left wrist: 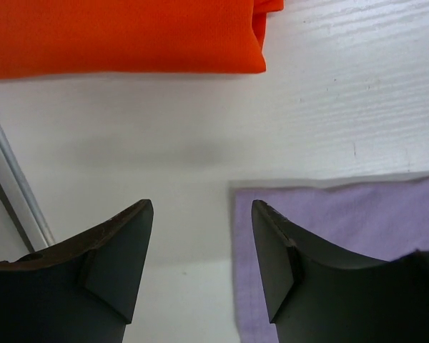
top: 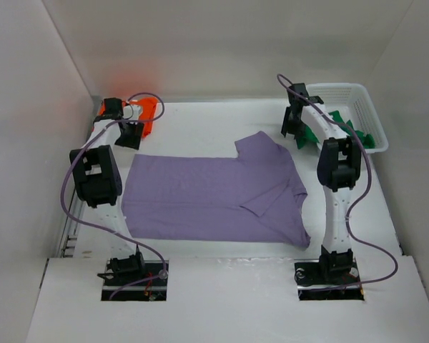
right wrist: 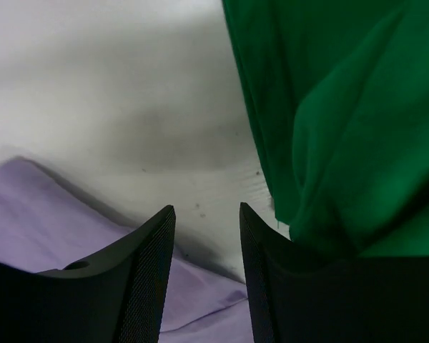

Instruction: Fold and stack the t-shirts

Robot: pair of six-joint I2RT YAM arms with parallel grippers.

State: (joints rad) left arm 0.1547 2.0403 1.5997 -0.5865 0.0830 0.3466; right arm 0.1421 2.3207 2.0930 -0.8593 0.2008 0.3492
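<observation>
The lavender shirt (top: 214, 193) lies spread flat across the middle of the worktop (top: 200, 125), one sleeve turned in toward its right side. The left gripper (left wrist: 202, 214) hangs over that shirt's far-left corner, jaws apart, nothing between them (bare worktop shows through the gap). The folded orange shirt (left wrist: 121, 36) sits in the far-left corner. Over at the far right, the right gripper (right wrist: 207, 214) is also parted and holding nothing, lavender cloth on one side and the green shirt (right wrist: 343, 121) on the other, beside the white basket (top: 357, 96).

Bare table (left wrist: 200, 136) between orange shirt (left wrist: 121, 36) and lavender shirt (left wrist: 357, 214), basket (top: 362, 106) far right
</observation>
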